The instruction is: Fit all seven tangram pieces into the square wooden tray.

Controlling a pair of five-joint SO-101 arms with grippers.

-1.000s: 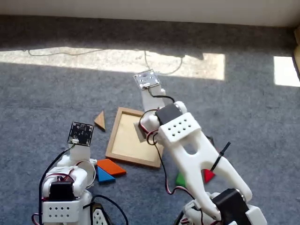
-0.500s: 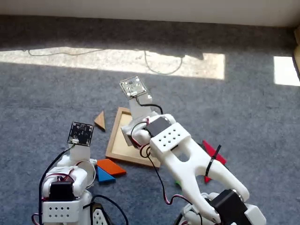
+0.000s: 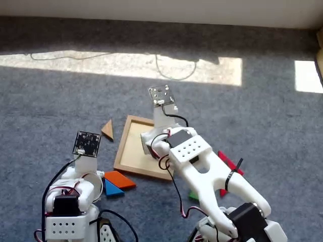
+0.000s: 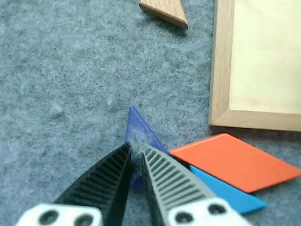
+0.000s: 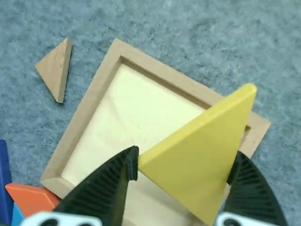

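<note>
Our right hand [image 5: 183, 162], gripping the yellow triangle [image 5: 202, 141], swings back over the tray's [image 5: 87, 113] middle, so placing comes next.

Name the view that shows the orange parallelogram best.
The left wrist view: the orange parallelogram lies whole and close, overlapping a light blue piece. The high view shows it small; the right wrist view catches one end.

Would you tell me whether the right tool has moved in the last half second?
Yes, the right tool, holding the yellow triangle, swung rightward over the wooden tray.
</note>
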